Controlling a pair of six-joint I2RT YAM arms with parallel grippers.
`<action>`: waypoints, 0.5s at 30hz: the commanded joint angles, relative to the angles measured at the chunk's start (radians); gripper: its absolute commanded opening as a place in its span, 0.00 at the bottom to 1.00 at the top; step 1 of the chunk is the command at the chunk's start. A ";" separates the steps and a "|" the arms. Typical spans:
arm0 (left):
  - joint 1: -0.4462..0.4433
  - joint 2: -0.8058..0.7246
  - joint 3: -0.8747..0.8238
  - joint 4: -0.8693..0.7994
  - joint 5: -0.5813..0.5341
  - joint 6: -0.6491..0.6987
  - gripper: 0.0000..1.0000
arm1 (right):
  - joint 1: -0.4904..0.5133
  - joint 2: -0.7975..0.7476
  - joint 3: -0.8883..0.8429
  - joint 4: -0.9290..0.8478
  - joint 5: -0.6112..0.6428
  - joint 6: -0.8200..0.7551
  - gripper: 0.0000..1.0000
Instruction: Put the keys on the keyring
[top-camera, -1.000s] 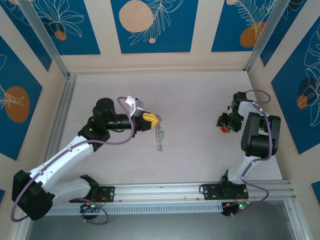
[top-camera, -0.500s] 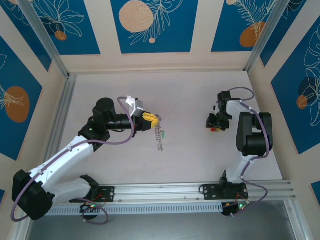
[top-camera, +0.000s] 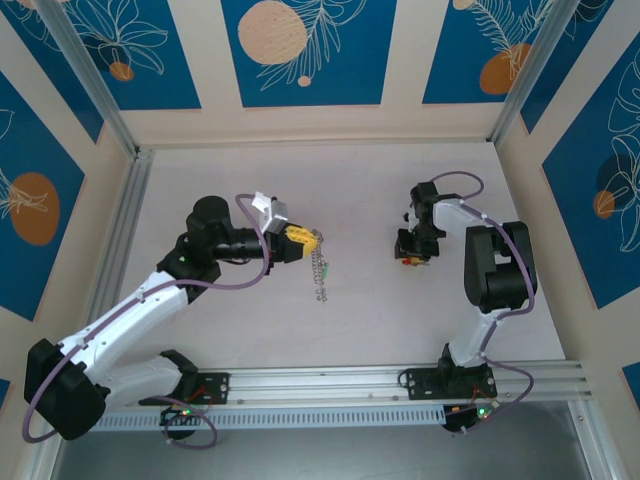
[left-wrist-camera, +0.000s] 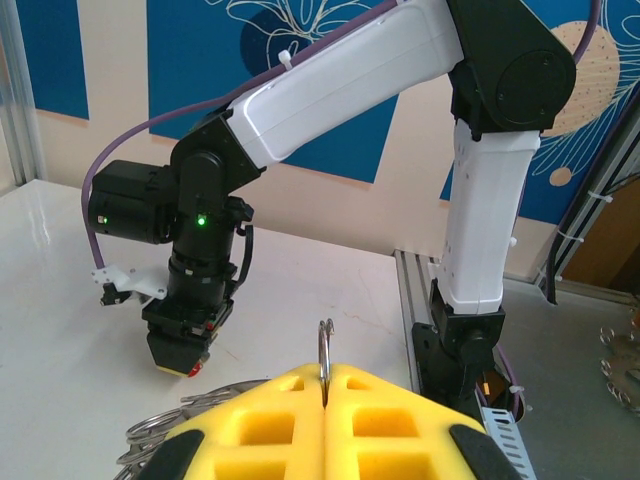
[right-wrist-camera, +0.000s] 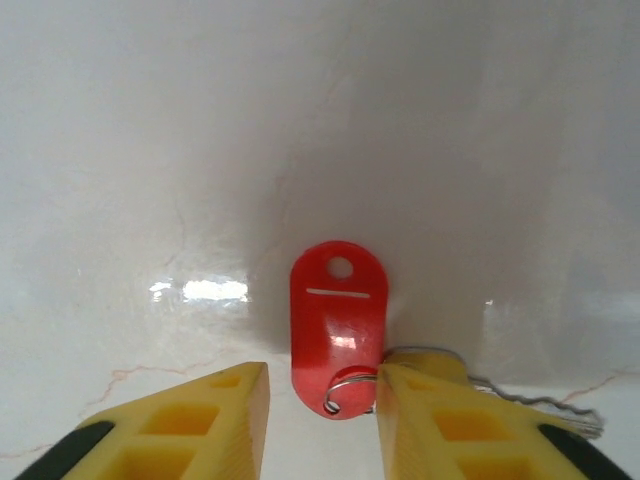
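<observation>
Partly within right end effector (right-wrist-camera: 322, 372) (jaws apart): red key (right-wrist-camera: 338, 300).

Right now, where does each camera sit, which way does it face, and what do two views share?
Top external: fixed above and behind the robot, looking down on the table; the left arm and right arm show whole.
Left wrist: on the left arm, looking across the table at the right arm; its left gripper, at the bottom, is shut on the keyring.
Right wrist: looking down at the tabletop; the right gripper straddles the red key, jaws apart.
Shared: top external and left wrist both show the right arm and the keyring.
</observation>
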 joint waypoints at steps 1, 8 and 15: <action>0.006 -0.021 -0.001 0.046 0.029 0.003 0.00 | 0.004 0.003 0.005 -0.029 0.019 -0.010 0.30; 0.003 -0.025 -0.001 0.041 0.028 0.006 0.00 | 0.011 0.032 0.012 -0.028 0.053 -0.026 0.30; 0.002 -0.024 -0.001 0.035 0.024 0.015 0.00 | 0.055 0.066 0.032 -0.034 0.109 -0.043 0.21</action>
